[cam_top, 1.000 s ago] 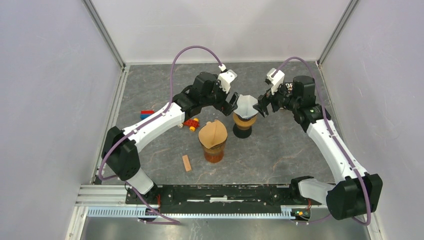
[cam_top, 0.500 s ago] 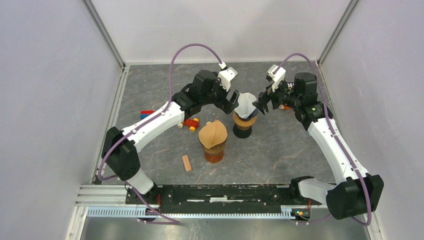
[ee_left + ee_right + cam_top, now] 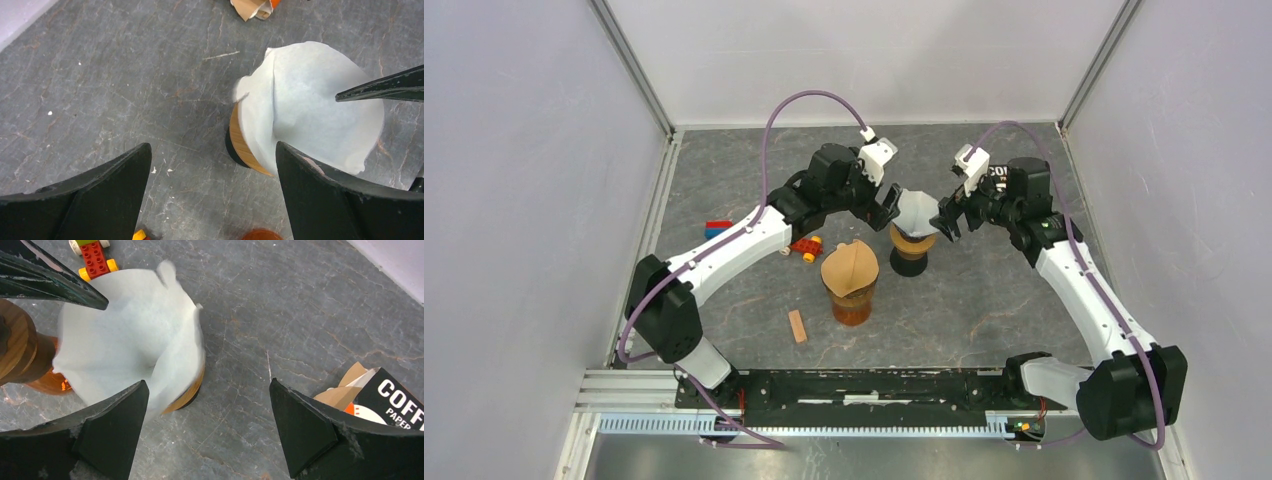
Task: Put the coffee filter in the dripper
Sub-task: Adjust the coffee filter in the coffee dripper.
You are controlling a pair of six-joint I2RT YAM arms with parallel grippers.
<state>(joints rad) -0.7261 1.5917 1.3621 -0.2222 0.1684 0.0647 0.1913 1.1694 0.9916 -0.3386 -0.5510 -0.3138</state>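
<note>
The top view looks down from above and behind the arm bases over the whole bench (image 3: 994, 300). Each wrist view looks steeply down at close range, one past the left end effector (image 3: 212, 150), the other past the right end effector (image 3: 209, 385). Both share the coffee filter (image 3: 310, 100), seen from opposite sides.

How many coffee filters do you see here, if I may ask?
2: a white filter in the farther wooden dripper, and a brown filter in the nearer amber glass vessel. The filter box may hide more.
</note>
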